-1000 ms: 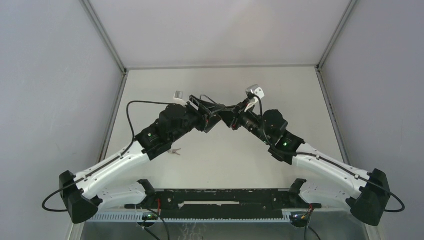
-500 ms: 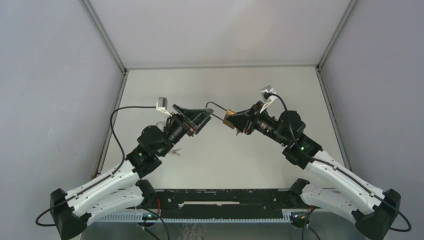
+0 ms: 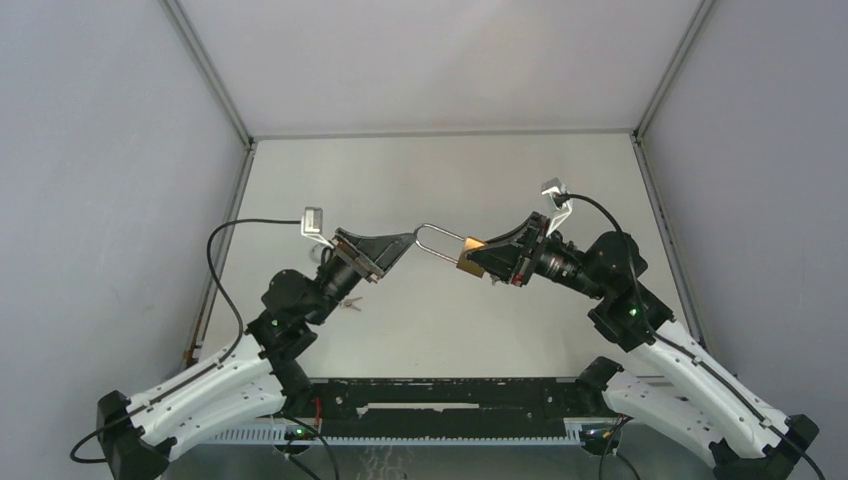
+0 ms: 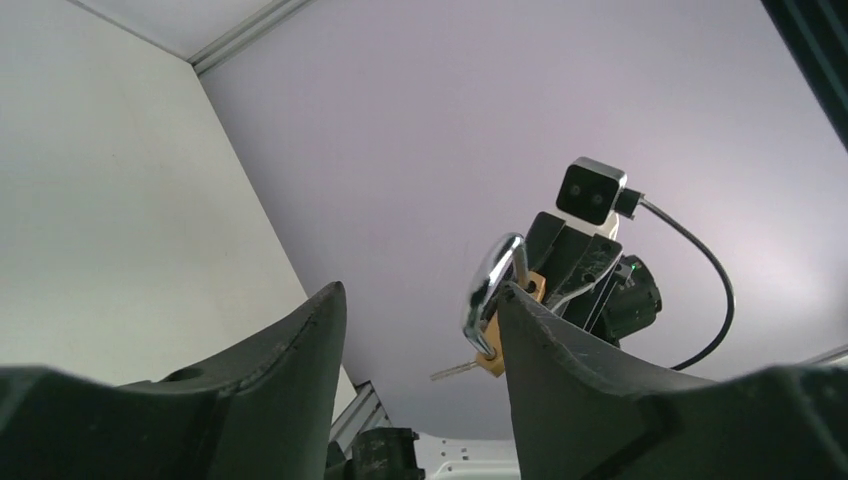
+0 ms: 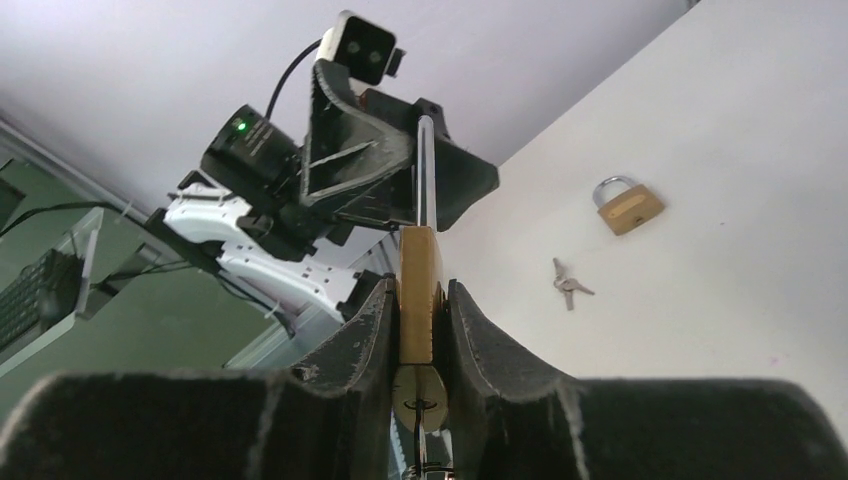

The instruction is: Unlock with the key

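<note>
My right gripper (image 3: 488, 262) is shut on the brass body of a padlock (image 3: 468, 258) and holds it in the air, with the steel shackle (image 3: 432, 238) pointing toward my left gripper. In the right wrist view the padlock body (image 5: 418, 270) is pinched between the fingers. A key (image 5: 420, 400) sits in its keyhole below. My left gripper (image 3: 388, 250) is open and empty, its fingertips just at the end of the shackle. In the left wrist view the padlock (image 4: 492, 300) shows beside the right finger (image 4: 560, 350), with the key (image 4: 455, 372) sticking out of it.
A second brass padlock (image 5: 628, 206) and a small bunch of keys (image 5: 568, 284) lie on the table below. The keys also show in the top view (image 3: 348, 303) under the left arm. Grey walls enclose the table on three sides.
Both arms have drawn back and apart. The right gripper carried the padlock to the right. The left gripper moved left, so the shackle now shows between them.
</note>
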`<state>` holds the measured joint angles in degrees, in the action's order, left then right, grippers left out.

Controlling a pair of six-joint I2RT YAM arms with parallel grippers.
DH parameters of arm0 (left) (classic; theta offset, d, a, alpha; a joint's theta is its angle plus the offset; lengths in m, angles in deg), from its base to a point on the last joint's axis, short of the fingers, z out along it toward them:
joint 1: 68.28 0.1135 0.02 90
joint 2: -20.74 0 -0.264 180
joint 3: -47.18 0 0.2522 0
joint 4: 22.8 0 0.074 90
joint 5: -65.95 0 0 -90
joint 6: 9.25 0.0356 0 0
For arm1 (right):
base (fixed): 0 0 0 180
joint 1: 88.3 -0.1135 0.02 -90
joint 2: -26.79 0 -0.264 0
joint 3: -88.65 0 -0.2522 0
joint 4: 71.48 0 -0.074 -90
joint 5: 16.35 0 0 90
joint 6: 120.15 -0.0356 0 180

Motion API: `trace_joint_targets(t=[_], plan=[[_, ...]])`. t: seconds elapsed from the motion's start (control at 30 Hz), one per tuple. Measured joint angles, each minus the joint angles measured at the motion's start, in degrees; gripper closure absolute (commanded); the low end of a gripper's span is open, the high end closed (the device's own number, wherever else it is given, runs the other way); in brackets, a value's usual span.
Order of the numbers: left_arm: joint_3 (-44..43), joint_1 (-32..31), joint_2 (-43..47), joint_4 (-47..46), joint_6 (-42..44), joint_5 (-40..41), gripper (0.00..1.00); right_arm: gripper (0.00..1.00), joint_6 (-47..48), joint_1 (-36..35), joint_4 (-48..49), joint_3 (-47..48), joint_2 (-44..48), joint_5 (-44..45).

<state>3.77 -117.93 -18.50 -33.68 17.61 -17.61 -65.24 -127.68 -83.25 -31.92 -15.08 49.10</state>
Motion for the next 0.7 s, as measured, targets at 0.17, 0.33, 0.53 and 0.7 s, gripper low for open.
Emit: trace_joint_targets(t=[0.17,0.33,0.53,0.7], plan=[[0.0,0.0,-1.9,-1.8,1.4,-2.6,0.46,1.00,-0.8,1.1,-0.3,0.0,0.9,-3.9],[0.0,0.0,-4.1,-4.2,2.2,-6.2,0.49,1.00,-1.4,1.8,-0.7,0.0,1.2,-6.7],[-0.2,0.0,-5.6,-7.1,3.2,-9.7,0.50,1.00,-2.5,3.0,-0.6,0.0,1.2,-10.5],[-0.3,0.0,-5.8,-7.5,4.6,-11.5,0.51,1.00,-3.8,5.0,-0.3,0.0,1.2,-13.5]])
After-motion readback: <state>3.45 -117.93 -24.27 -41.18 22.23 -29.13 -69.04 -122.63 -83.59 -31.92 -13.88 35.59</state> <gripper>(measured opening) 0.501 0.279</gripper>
